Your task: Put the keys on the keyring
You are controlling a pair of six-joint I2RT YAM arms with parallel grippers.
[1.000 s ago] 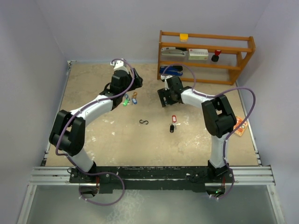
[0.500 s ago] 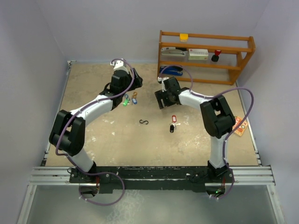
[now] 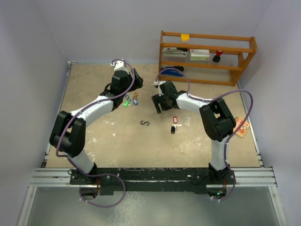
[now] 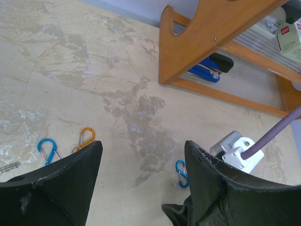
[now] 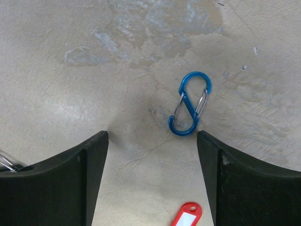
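Keys (image 3: pixel 175 119) loose on table (image 3: pixel 103 136); blue stapler (image 4: pixel 206 71) in wooden shelf (image 4: pixel 197 42)

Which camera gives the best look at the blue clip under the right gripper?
The right wrist view: the blue clip lies whole and sharp between the open fingers of the right gripper. The left wrist view shows it small and low. In the top view I cannot find it.

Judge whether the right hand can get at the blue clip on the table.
Probably yes: the right hand hangs open over the blue clip, which lies bare on the table with nothing covering it.
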